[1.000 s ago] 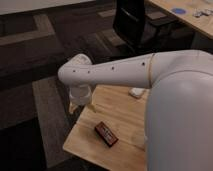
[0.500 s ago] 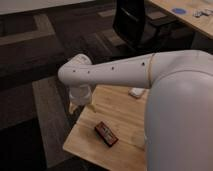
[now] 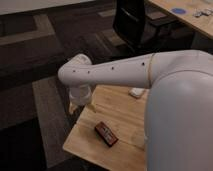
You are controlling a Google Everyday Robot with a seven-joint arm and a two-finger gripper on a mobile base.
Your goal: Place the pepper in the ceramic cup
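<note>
While my white arm (image 3: 115, 70) stretches across the view from the right, my gripper (image 3: 78, 103) hangs below the wrist and points down. It sits above and to the left of the flat red-and-black box (image 3: 106, 134), over the left edge of the light wooden surface (image 3: 122, 112). From this angle the wrist housing covers most of the gripper, but it is partly open, and I can see nothing in it.

The box lies flat on the surface, turned at a slant, near the front edge and apart from everything else. Above and to the right of the box, a small white oblong object (image 3: 136, 92) rests on the surface, partly tucked under my arm.

I cannot make out the pepper or the ceramic cup. My arm and its bulky shoulder section (image 3: 180, 115), which fills the view to the right of the box, hide a large part of the surface, and I cannot say whether either item lies behind them.

Far above the box, beyond the surface, a black office chair (image 3: 132, 20) stands on dark patterned carpet (image 3: 35, 60). Above and well to the right of the box, a second wooden table (image 3: 187, 22) carries a round blue item (image 3: 178, 10).
</note>
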